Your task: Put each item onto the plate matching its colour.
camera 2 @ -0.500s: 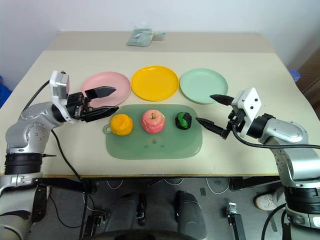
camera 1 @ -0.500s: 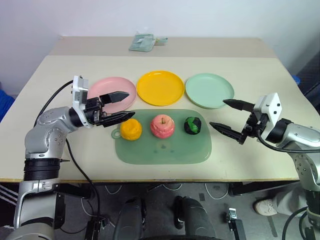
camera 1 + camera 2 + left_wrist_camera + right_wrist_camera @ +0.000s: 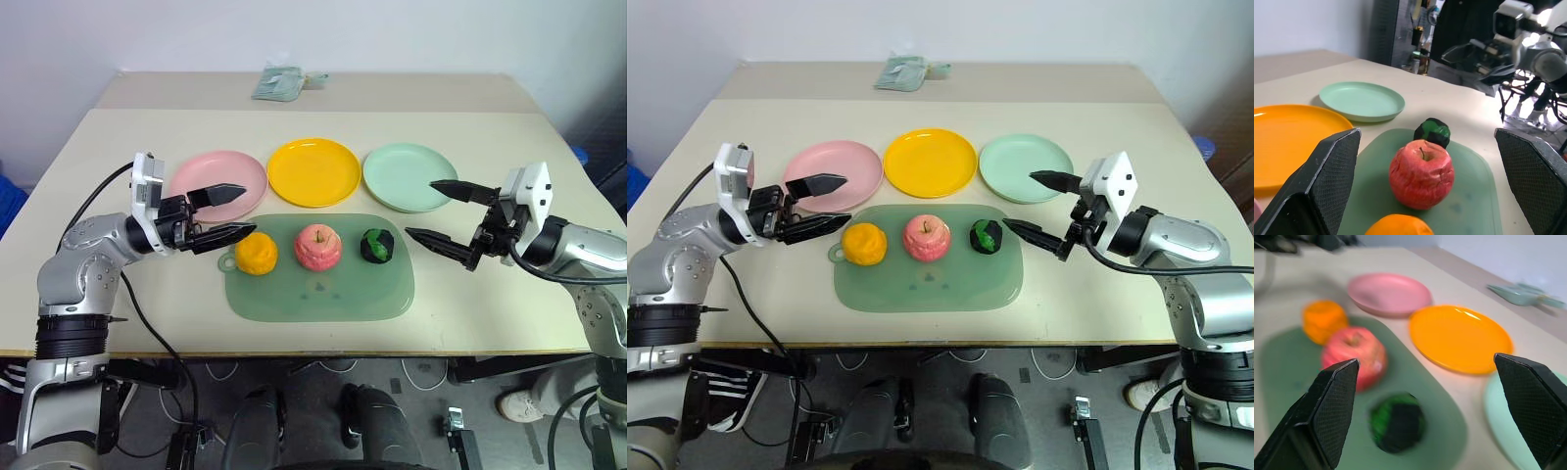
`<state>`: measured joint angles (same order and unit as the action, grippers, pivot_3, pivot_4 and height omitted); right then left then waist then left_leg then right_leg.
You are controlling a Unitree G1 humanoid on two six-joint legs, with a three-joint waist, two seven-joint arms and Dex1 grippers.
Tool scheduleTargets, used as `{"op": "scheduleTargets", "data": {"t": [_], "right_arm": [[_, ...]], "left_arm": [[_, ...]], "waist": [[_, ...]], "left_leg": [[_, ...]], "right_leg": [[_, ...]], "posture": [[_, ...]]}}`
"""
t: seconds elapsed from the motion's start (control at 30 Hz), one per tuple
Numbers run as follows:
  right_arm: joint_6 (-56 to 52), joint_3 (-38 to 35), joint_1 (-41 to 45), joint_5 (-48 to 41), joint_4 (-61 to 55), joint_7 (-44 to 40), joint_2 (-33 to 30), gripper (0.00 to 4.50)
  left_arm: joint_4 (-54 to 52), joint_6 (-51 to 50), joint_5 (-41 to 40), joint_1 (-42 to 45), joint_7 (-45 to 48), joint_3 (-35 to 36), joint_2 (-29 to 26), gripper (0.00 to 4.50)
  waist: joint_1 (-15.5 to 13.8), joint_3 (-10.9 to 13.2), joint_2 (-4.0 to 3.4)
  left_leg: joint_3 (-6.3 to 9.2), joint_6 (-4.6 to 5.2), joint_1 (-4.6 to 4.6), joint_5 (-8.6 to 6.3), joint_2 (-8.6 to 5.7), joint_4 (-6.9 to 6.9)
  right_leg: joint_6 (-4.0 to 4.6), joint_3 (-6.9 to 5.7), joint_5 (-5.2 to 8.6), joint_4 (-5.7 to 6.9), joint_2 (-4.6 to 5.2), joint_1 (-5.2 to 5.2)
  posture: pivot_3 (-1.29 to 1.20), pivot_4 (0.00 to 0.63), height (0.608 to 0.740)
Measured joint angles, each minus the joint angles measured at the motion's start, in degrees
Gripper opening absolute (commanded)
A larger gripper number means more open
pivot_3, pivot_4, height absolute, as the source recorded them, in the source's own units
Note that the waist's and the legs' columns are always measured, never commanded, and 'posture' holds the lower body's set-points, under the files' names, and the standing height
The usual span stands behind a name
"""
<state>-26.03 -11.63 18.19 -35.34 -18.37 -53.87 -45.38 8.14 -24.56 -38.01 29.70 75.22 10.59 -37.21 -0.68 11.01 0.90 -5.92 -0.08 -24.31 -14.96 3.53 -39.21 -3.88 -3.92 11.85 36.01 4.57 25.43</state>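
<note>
1. Item positions: the orange fruit [image 3: 256, 254], the red apple [image 3: 318, 247] and the dark green lump [image 3: 377, 246] sit in a row on the translucent green mat [image 3: 318, 294]. None is on a plate yet.
2. Plate positions: the pink plate [image 3: 217, 180], yellow plate [image 3: 314, 171] and mint green plate [image 3: 410, 176] lie in a row on the table [image 3: 490, 294], just beyond the mat, all bare.
3. Left gripper [image 3: 227, 211]: fingers apart, holding nothing, just beside the orange fruit and above the pink plate's near edge.
4. Right gripper [image 3: 443, 212]: fingers apart, holding nothing, near the green lump.
5. Risk, rolling: the items are rounded; a finger tip nudging one off-centre would likely roll it across the mat.
6. Risk, neighbour contact: the apple sits between the other two items, so wide fingers could knock one.
7. Risk, mismatch: the orange fruit lies nearest the pink plate, not the yellow one.
</note>
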Motion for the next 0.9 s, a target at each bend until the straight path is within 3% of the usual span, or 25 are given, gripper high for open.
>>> {"op": "scheduleTargets", "data": {"t": [0.2,0.53,0.9], "right_arm": [[-2.48,3.56,4.01,-1.89,-5.04,-0.09,0.08,4.49],[-3.66,5.42,2.10,-1.69,-8.10,0.42,0.51,4.49],[-3.57,9.10,2.04,-0.24,-9.53,3.35,3.03,4.49]], "left_arm": [[2.99,2.65,1.00,-0.05,2.07,0.65,-2.46,4.50],[5.88,5.56,6.02,-2.18,4.79,-1.03,-5.76,4.50],[8.02,10.64,9.64,-3.31,4.53,-5.00,-0.77,4.50]], "waist": [[0.24,0.00,0.00],[0.02,0.00,0.00],[-0.04,-0.01,0.00]], "left_leg": [[0.00,0.00,0.00,0.00,0.04,0.02],[-0.02,0.00,-0.03,0.00,0.03,0.00],[-0.02,0.00,-0.05,0.00,0.03,0.00]], "right_leg": [[0.09,-0.01,0.05,0.01,-0.02,0.03],[0.18,-0.01,0.09,-0.02,0.03,0.03],[0.17,-0.01,0.08,-0.01,0.02,0.05]], "posture": [[0.00,0.150,0.740],[0.00,0.150,0.740],[0.00,0.150,0.740]]}}
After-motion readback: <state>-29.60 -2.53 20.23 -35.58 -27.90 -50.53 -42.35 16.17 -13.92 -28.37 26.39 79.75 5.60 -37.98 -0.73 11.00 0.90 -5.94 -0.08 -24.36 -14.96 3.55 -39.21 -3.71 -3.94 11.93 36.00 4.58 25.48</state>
